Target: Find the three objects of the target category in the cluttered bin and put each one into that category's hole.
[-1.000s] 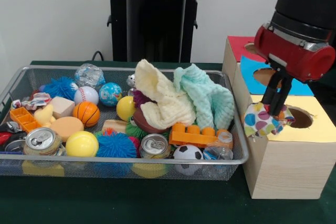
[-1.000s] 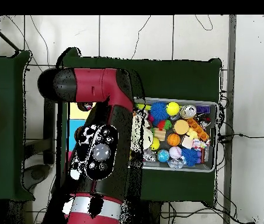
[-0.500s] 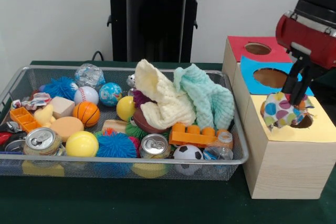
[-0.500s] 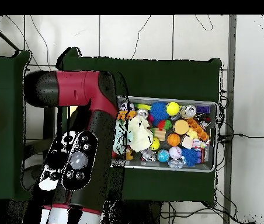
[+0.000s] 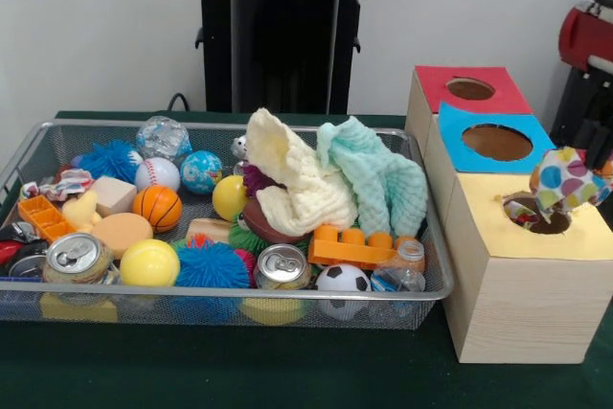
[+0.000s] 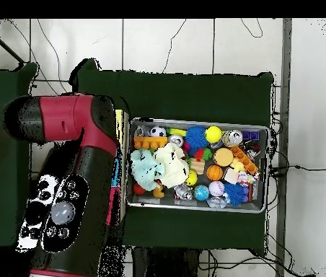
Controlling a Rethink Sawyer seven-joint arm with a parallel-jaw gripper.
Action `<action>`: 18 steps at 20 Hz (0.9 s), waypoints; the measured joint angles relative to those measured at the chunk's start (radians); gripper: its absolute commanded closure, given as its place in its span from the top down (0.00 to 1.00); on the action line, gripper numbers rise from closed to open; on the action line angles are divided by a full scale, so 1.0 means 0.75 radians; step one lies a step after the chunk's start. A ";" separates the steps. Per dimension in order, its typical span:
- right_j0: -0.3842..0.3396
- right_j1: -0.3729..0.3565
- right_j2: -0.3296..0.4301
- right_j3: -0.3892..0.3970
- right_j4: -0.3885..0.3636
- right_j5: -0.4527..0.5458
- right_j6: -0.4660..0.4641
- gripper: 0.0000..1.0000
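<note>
Left and centre of the front view is the wire bin (image 5: 29, 146), packed so tight with balls, cans and two cloths that plenty sits half-buried. At right, the polka-dot cloth (image 5: 567, 182) hangs over the hole in the yellow box top (image 5: 533, 214). The gripper (image 5: 601, 155) is cut off at the right edge, but it's clamped on the cloth. Overhead, the arm (image 6: 72, 187) hides the boxes.
</note>
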 measured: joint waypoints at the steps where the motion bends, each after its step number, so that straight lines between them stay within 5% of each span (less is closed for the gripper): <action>1: 0.006 0.000 0.000 0.001 0.007 0.000 0.001 0.00; 18: -0.015 0.003 -0.001 0.116 0.061 -0.054 0.003 0.00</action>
